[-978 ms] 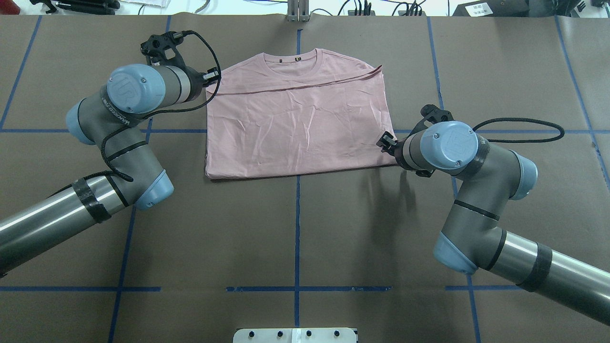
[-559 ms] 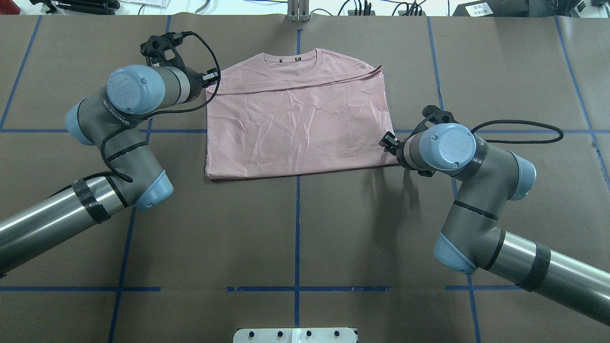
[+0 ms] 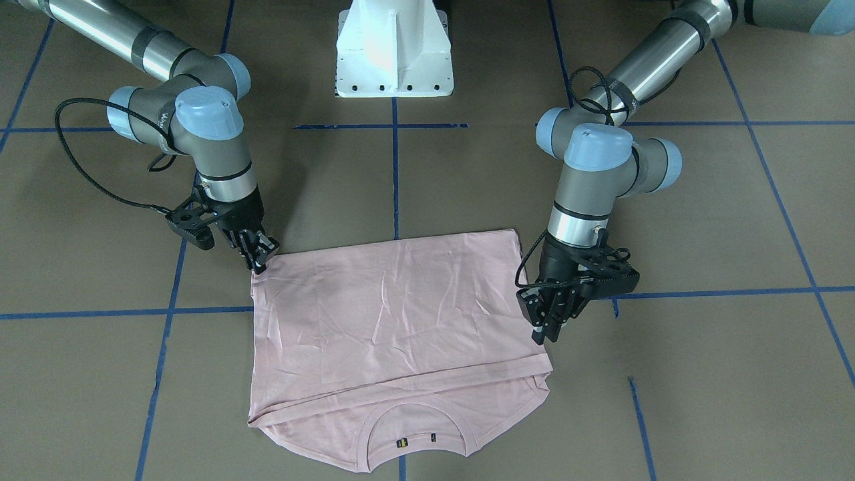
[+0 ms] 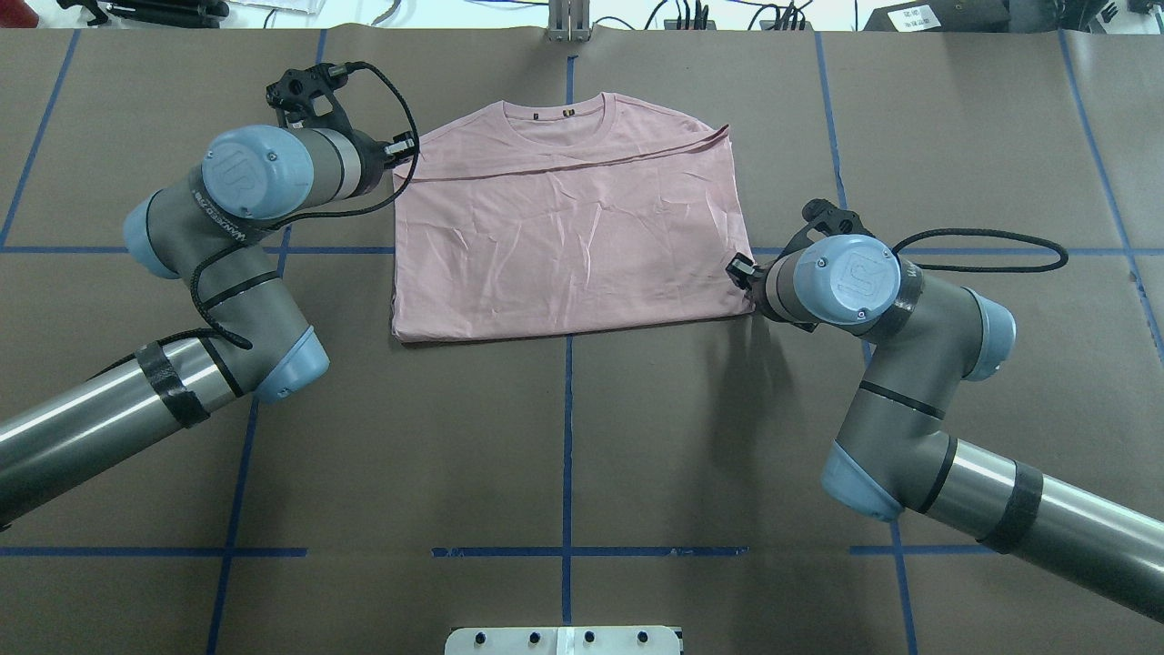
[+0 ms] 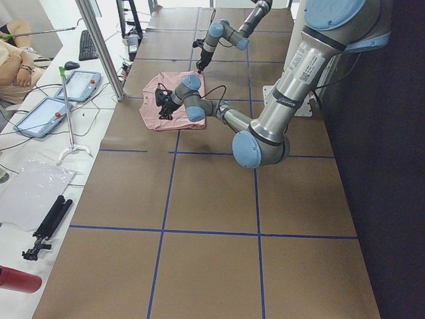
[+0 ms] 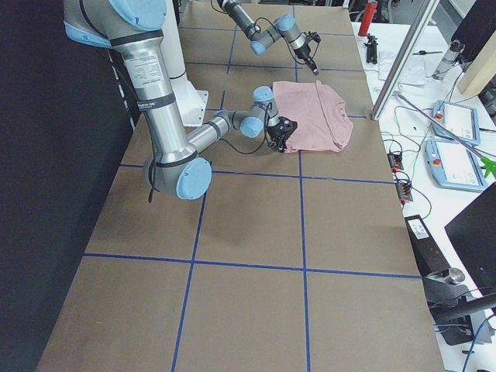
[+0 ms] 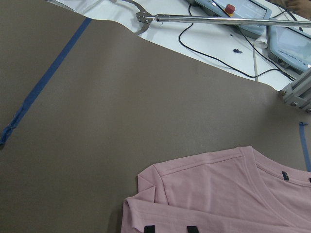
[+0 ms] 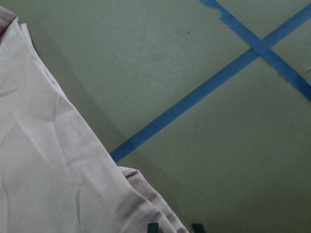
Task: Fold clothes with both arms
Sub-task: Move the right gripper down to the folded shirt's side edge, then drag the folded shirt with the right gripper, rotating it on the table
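The pale pink T-shirt lies folded in half on the brown table, collar at the far edge, hem laid up to the shoulder line. My left gripper hangs at the shirt's far left shoulder corner. In the left wrist view its fingertips stand close together just over the folded sleeve. My right gripper is down at the near right corner. In the right wrist view its fingertips are narrowly set, with the bunched corner fabric running up between them.
Blue tape lines cross the table. The white pedestal base stands at the robot's side. Beyond the far edge lie cables, teach pendants and a metal post. A person's arm shows at the side bench.
The right gripper has narrowed at the shirt's near right corner. The left arm has stayed still. The shirt lies as before.
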